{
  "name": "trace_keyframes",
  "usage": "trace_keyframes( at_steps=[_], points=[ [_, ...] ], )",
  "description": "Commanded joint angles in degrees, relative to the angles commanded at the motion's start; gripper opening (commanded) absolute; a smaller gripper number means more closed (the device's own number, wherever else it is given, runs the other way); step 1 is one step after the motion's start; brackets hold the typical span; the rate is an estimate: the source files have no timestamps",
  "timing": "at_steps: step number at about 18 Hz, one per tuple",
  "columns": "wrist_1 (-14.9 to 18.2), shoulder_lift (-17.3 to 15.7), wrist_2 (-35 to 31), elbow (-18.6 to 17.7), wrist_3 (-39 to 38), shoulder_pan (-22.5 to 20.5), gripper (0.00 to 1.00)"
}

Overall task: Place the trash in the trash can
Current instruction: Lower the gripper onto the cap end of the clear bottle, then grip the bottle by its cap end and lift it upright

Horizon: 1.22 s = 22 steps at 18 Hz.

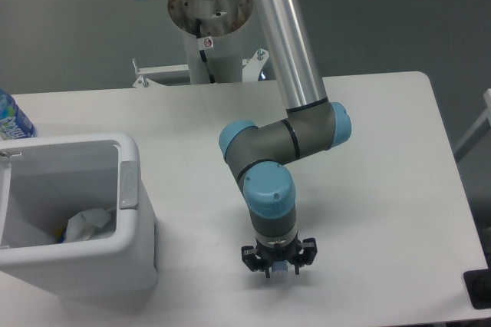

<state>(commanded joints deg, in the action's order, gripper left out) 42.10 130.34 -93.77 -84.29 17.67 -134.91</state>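
Observation:
The trash can [130, 189] is a white bin at the table's front left. Inside it lies a crumpled white wrapper [88, 223]. My gripper [279, 269] points straight down near the table's front edge, well to the right of the trash can. Its black links are spread wide, so it looks open. A small pale bluish bit [284, 268] shows between the fingers, close to the tabletop. I cannot make out what it belongs to. The wrist hides whatever is right under it. No clear bottle can be made out on the white table.
A blue-labelled bottle [11, 120] stands at the far left edge, behind the trash can. The arm's base column [211, 43] rises behind the table. A dark object [479, 289] sits at the front right corner.

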Motion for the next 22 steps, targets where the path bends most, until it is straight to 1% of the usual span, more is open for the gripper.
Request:
trace_keyframes(
  at_steps=[5, 8, 13, 15, 22],
  points=[
    [-0.09, -0.09, -0.27, 0.00, -0.09, 0.09, 0.46],
    [0.00, -0.17, -0.27, 0.00, -0.09, 0.09, 0.39],
    [0.00, -0.26, -0.27, 0.00, 0.00, 0.09, 0.36],
    [0.00, -0.35, -0.27, -0.09, 0.00, 0.09, 0.32],
    [0.00, -0.61, -0.36, 0.00, 0.00, 0.09, 0.30]
  ],
)
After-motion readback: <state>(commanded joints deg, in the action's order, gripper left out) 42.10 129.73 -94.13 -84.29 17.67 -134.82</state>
